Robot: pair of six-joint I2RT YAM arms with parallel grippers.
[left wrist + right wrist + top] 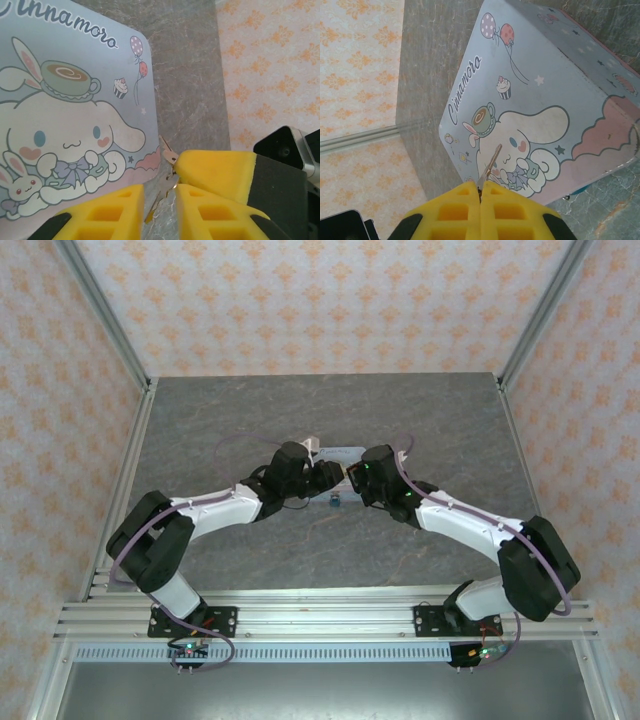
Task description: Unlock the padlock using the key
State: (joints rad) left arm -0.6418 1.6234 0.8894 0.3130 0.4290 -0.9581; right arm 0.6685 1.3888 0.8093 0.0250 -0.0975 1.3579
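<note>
Teal padlock (333, 502), seemingly, near pale tin (340, 453)

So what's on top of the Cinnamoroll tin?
Nothing rests on the visible tin lid; the right gripper points a key toward it. Its fingers hide the near edge.

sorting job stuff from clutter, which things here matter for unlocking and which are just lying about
For the job:
- padlock, at the tin's front side
- key, pinched in the right gripper

Lying about:
- cartoon tin
</note>
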